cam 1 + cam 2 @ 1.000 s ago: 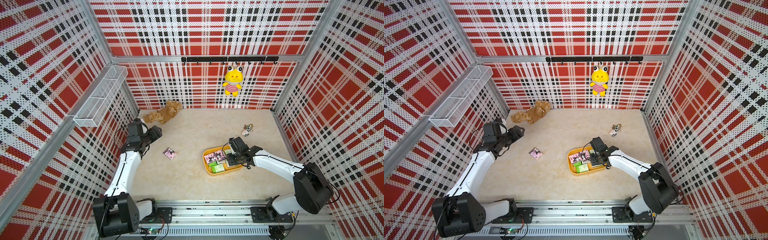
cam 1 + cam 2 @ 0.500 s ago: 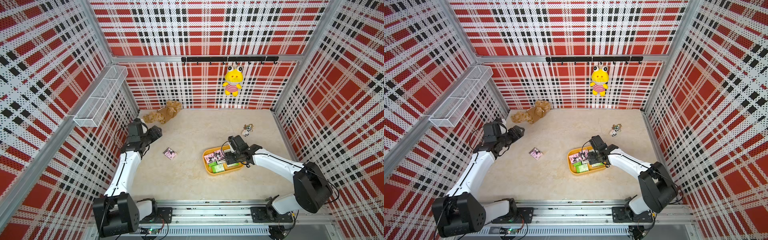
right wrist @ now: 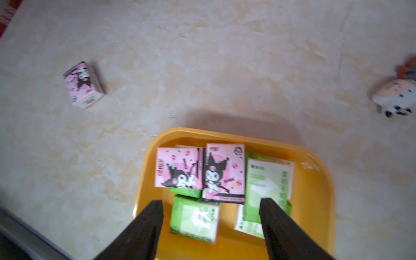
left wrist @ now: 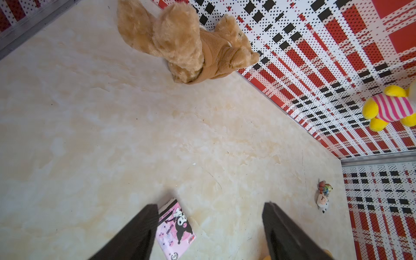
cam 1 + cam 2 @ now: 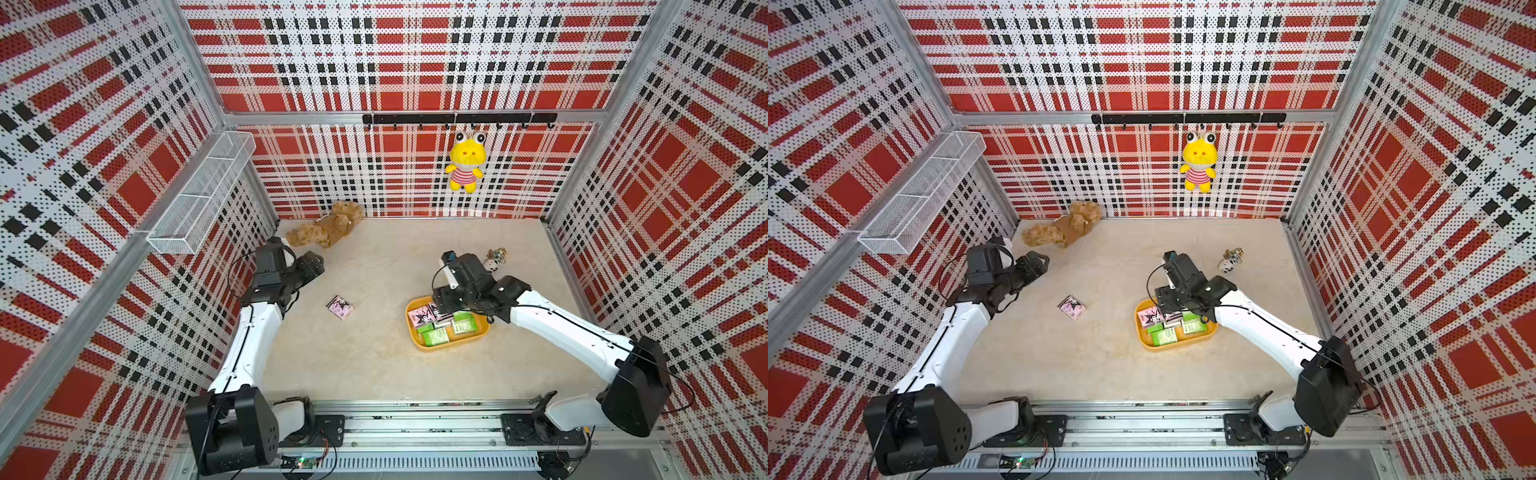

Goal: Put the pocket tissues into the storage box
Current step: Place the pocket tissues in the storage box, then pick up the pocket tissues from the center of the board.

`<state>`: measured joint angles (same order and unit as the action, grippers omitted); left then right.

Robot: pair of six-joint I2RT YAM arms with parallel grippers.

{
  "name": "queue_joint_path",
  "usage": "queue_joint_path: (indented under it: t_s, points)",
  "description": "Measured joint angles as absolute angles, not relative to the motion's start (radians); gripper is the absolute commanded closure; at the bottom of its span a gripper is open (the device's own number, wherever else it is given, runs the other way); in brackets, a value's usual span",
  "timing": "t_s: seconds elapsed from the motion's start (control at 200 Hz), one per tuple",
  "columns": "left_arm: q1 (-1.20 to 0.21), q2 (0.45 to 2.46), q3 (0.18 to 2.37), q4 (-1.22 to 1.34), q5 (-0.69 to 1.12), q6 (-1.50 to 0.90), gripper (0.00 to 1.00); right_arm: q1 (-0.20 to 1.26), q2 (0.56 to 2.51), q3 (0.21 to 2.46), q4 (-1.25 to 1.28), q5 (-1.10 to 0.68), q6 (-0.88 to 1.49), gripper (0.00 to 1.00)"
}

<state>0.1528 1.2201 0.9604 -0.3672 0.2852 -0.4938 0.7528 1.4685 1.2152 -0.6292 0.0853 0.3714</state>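
Right wrist view looks down past the right gripper [image 3: 211, 201]; its two black fingers [image 3: 144, 229] stand wide apart and hold nothing; directly beneath lies the storage box [image 3: 225, 132], a shallow yellow-orange tray with rounded corners; inside it two pink packs [image 3: 224, 171] with a black cartoon character lie side by side, touching, on top of several green-and-white packs [image 3: 194, 217] that overlap one another; the picture is slightly blurred, so the number of green ones cannot be told. In both top views the box sits just off the centre of the table [image 5: 374, 374] toward 4 o'clock, with the right gripper hovering over its 11 o'clock part; one loose pink pack [image 5: 339, 307] lies flat on the table at 9 o'clock of the box, well apart from it. The left gripper [image 4: 210, 204] is likewise spread and empty; in both top views it hangs above the table at 11 o'clock of the loose pack, near but not touching. A small black-and-white keychain toy [image 5: 492, 264] lies at 1 o'clock of the box; a brown plush toy [image 5: 328, 226] slumps in the 11 o'clock corner against the back wall; a yellow frog plush [image 5: 465, 164] in a striped shirt hangs from a black hook rail [image 5: 457, 118] at 12 o'clock; a white wire mesh basket [image 5: 203, 195] is mounted on the wall at 9 o'clock.
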Motion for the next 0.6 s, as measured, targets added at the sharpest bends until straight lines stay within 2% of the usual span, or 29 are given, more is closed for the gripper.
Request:
queue_joint_path:
  t_s: [0.075, 0.281, 0.601]
  points:
    - [0.168, 1.22, 0.96, -0.367, 0.303, -0.496, 0.2, 0.806, 1.561, 1.305, -0.619, 0.077, 0.37, 0.2]
    - [0.26, 1.19, 0.96, -0.368, 0.322, -0.5, 0.2, 0.908, 1.904, 1.626, -0.592, 0.05, 0.333, 0.2]
    - [0.296, 1.145, 0.941, -0.378, 0.319, -0.497, 0.2, 0.96, 2.3, 2.086, -0.609, -0.029, 0.273, 0.17]
